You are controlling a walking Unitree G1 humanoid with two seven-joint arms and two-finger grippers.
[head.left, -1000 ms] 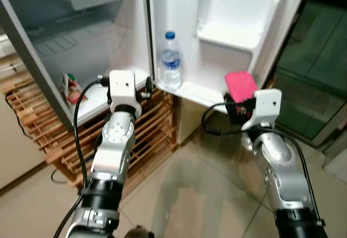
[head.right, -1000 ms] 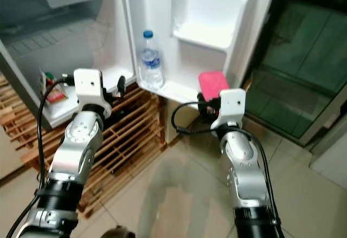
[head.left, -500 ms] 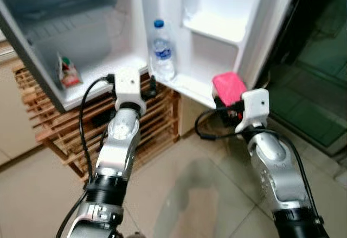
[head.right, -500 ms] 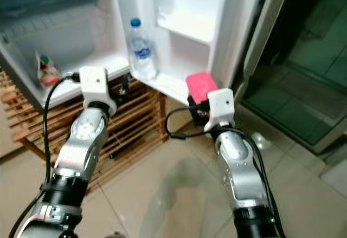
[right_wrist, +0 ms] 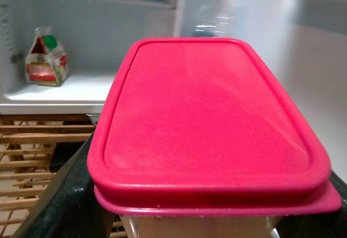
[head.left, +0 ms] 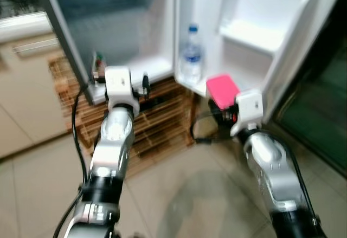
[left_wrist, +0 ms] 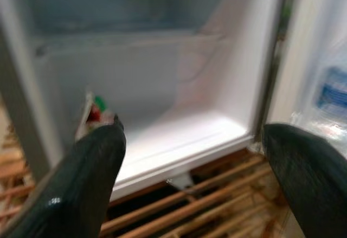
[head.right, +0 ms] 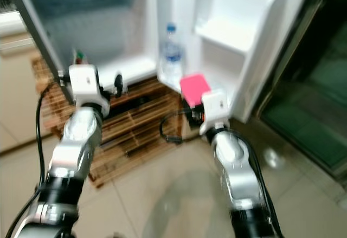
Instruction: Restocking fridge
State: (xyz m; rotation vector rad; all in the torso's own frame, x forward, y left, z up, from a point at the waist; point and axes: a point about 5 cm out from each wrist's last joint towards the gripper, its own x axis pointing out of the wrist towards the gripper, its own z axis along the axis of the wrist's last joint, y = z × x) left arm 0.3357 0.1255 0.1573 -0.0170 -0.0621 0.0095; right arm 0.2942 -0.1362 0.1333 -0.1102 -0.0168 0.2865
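Restocking of an open fridge [head.left: 157, 64], seen from the robot's head and 2 wrist cameras. The right gripper [head.left: 226, 110] is clamped on a container with a red lid [right_wrist: 209, 121], 1 black finger [right_wrist: 59, 205] pressed against each side below the lid rim; the container is carried level, probably so that its contents do not shift. Beyond and to the left of this gripper, a water bottle [head.left: 191, 62] stands in the lower door shelf [head.right: 233, 94]; farther left, past the door edge, a small carton [right_wrist: 46, 62] stands upright on the white floor of the fridge compartment. The left gripper [left_wrist: 190, 162] holds nothing, its 2 fingers spread wide, and points into the compartment, with the carton just beyond its fingertip [left_wrist: 105, 140]. A wooden rack [head.left: 157, 127] sits under the fridge, below both grippers. The head views are blurred. The container has yet to be shelved; the door shelf beside the bottle looks the nearest free place.
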